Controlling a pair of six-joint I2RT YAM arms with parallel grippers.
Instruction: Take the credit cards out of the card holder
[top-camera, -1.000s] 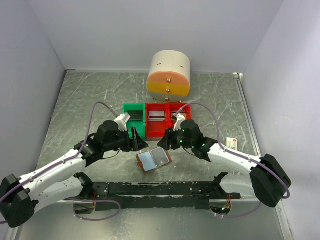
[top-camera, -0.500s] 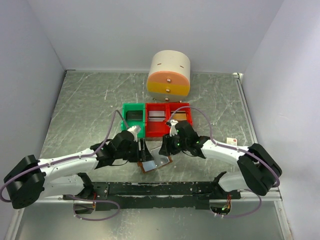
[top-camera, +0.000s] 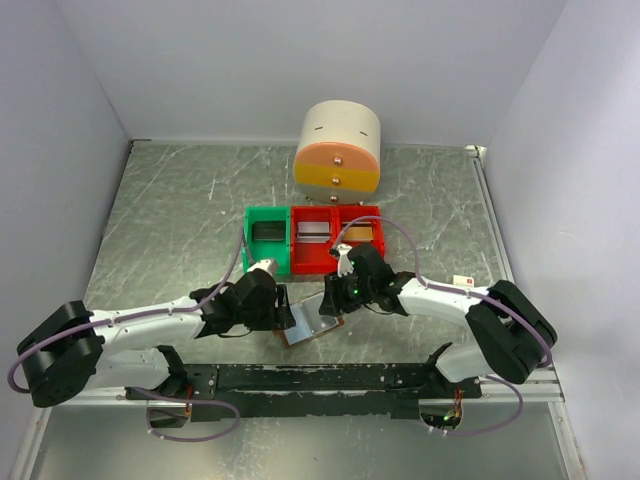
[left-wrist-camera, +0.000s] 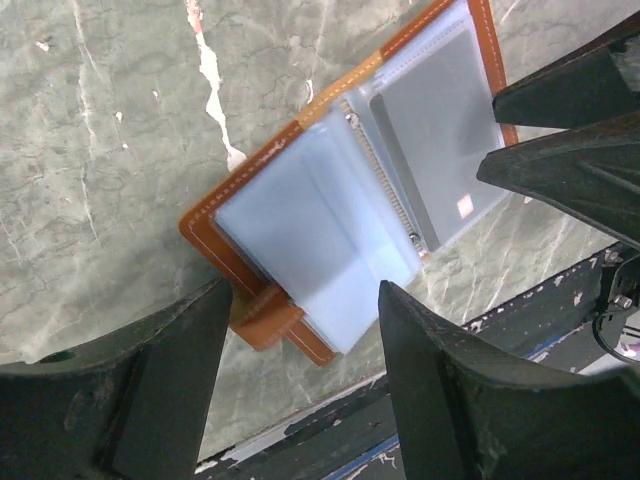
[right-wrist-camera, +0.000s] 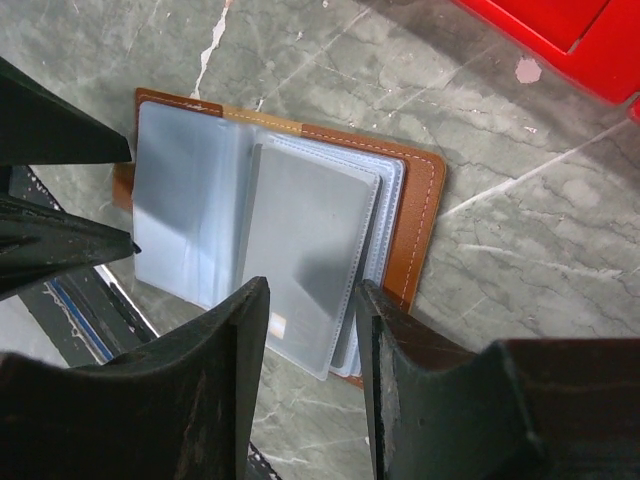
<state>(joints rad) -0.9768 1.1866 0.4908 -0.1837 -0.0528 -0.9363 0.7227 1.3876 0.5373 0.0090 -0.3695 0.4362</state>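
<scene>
Near the front edge of the desk (top-camera: 170, 220), the card holder (top-camera: 312, 322) was found lying open. The left hand (left-wrist-camera: 300, 295) and right hand (right-wrist-camera: 313, 290) were held open over its two halves, nothing gripped. A grey credit card (right-wrist-camera: 305, 250) was seen inside a clear sleeve; none had been drawn out, so the removal was judged barely begun.

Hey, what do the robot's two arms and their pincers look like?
Both the left arm and right arm have white links between bulky black joints, each trailed by a looping lilac cable. The left pincer and right pincer have matte black, wedge-shaped fingers.
</scene>
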